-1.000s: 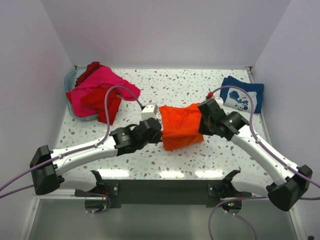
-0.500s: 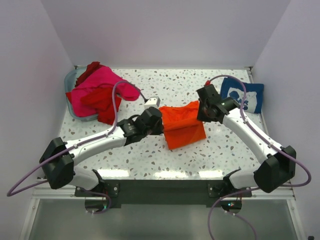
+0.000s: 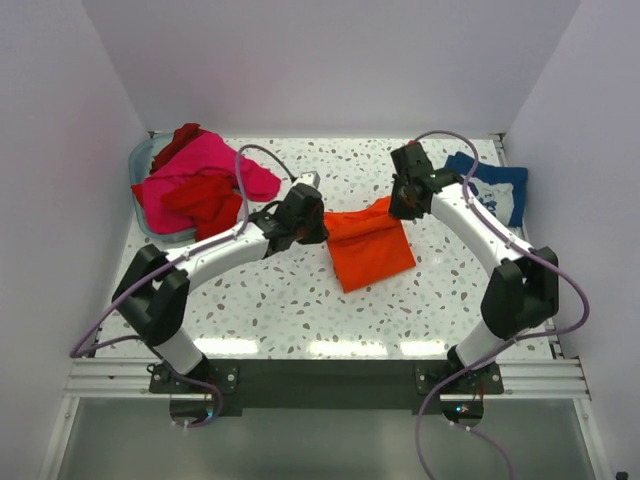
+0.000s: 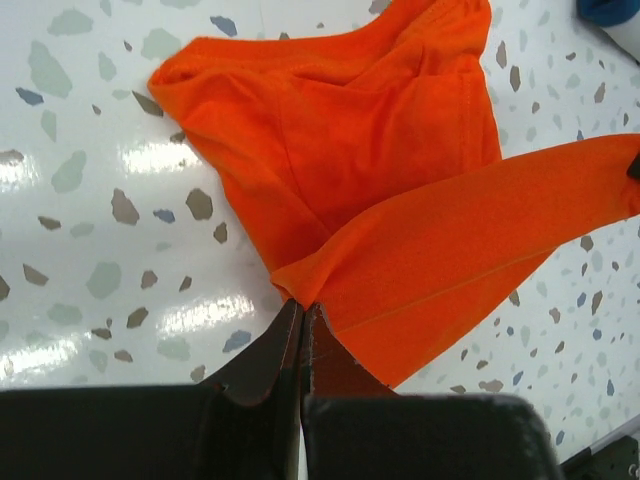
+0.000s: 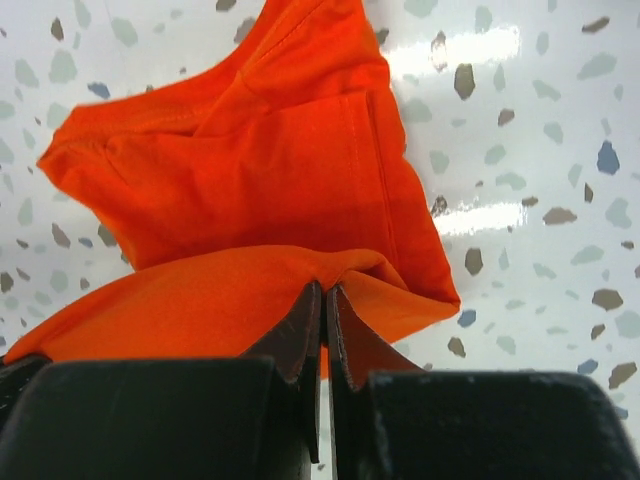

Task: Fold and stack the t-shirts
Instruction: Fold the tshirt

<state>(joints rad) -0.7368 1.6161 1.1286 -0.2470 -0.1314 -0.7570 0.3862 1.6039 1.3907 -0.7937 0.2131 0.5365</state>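
Observation:
A bright orange t-shirt [image 3: 370, 250] lies in the middle of the speckled table, its near edge lifted between both arms. My left gripper [image 3: 322, 222] is shut on its left corner, cloth pinched at the fingertips [image 4: 302, 303]. My right gripper [image 3: 397, 207] is shut on the right corner, fabric bunched over its tips [image 5: 324, 290]. The rest of the orange t-shirt [image 4: 340, 150] [image 5: 250, 170] hangs down onto the table. Hot pink and red t-shirts [image 3: 200, 180] are heaped at the back left. A navy blue t-shirt with white print [image 3: 492, 192] lies at the back right.
A grey-blue basket [image 3: 142, 158] holds the pink and red heap at the back left corner. White walls enclose the table on the left, back and right. Purple cables loop over both arms.
Both grippers have carried the held edge of the orange t-shirt toward the back of the table, and the arms have stretched out. The lower part of the shirt trails behind toward the front.

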